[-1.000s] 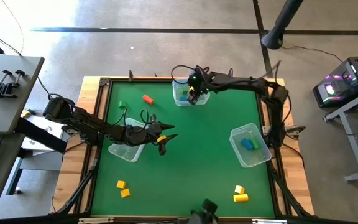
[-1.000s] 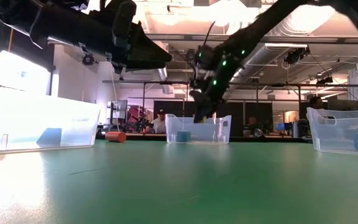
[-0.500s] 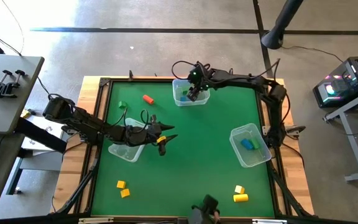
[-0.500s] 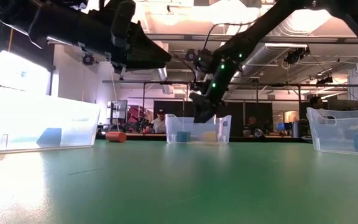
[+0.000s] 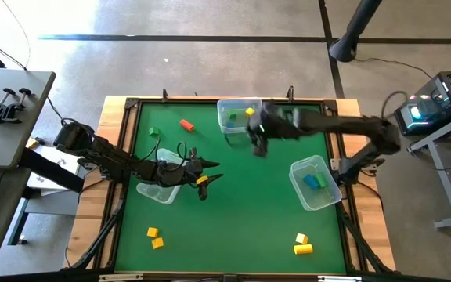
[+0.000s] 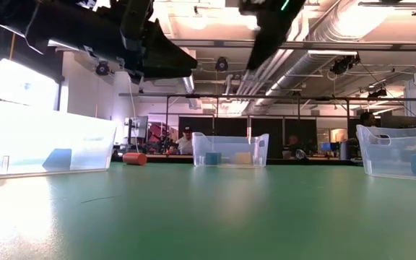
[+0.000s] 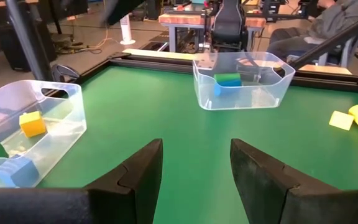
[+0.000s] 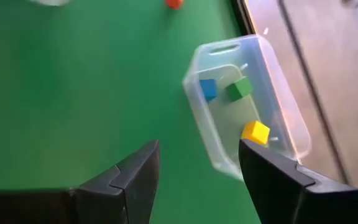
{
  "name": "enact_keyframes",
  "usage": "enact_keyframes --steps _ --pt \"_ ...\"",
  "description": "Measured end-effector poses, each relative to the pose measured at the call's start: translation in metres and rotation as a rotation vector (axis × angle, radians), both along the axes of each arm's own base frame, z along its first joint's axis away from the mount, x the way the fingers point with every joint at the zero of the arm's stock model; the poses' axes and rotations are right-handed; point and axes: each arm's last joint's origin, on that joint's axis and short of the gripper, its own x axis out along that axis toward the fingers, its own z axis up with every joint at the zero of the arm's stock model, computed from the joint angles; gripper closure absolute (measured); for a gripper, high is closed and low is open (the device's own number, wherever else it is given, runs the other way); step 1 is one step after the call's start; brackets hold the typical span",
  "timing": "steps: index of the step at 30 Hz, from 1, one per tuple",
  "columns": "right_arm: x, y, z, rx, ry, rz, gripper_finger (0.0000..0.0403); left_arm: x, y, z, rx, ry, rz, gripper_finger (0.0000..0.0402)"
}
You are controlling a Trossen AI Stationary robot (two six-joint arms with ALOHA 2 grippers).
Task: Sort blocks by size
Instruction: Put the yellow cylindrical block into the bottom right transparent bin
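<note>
Worktop (image 5: 233,196): green felt surface in a black frame, seen from above.
Right pincer (image 5: 257,144): raised over the worktop, just toward 5 o'clock of the clear plastic bin at 12 o'clock (image 5: 227,104); its two dark fingers (image 8: 132,177) stand apart with nothing between them.
Left pincer (image 5: 208,174): hangs above the worktop toward 9 o'clock of centre, beside the clear bin at 9 o'clock (image 5: 149,190); fingers (image 7: 143,168) spread, empty.
Bin at 12 o'clock: holds a small yellow cube (image 8: 255,132), a small green cube (image 8: 241,88) and a small blue cube (image 8: 208,89), lying apart on its floor.
Clear bin at 3 o'clock (image 5: 326,196): holds a longer blue block (image 5: 311,182) with a green block (image 7: 229,79) touching it.
Bin at 9 o'clock: contents hidden by the left arm from above; the low view shows a blue piece (image 6: 57,159) inside.
Loose blocks at 10–11 o'clock: a green cube (image 5: 153,132) and a red-orange cylinder (image 5: 185,124), apart from each other.
Loose blocks at 7 o'clock: two small yellow cubes (image 5: 155,237), close together.
Loose blocks at 5 o'clock: a pale yellow cube (image 5: 301,238) just beside a yellow cylinder (image 5: 303,249).
</note>
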Motion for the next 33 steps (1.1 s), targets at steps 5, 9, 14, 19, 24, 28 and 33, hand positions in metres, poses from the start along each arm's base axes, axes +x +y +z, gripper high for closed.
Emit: enact_keyframes --steps 5,9,14,19,24,28,33 --pt "-0.036 0.082 0.027 0.012 -0.053 0.085 0.0187 -0.001 -0.004 0.000 0.016 0.004 -0.015 0.0229" --pt "-0.066 0.138 0.033 0.110 -0.079 0.156 0.0187 -0.001 -0.004 0.000 0.017 0.004 -0.017 0.0229" --pt "-0.101 0.199 0.032 0.170 -0.160 0.170 0.0187 -0.001 -0.004 0.000 0.030 0.007 -0.020 0.0229" --pt "-0.122 0.242 0.022 0.284 -0.234 0.087 0.0187 -0.001 -0.004 0.001 0.053 0.006 -0.025 0.0229" --pt "-0.129 0.271 0.002 0.390 -0.219 -0.022 0.0187 -0.001 -0.004 0.002 0.085 0.007 -0.030 0.0229" --pt "-0.126 0.287 -0.019 0.505 -0.083 -0.145 0.0187 0.000 -0.004 0.004 0.111 -0.012 -0.035 0.0229" --pt "-0.124 0.303 -0.046 0.627 0.169 -0.306 0.0187 0.001 -0.004 0.008 0.137 -0.041 -0.047 0.0229"
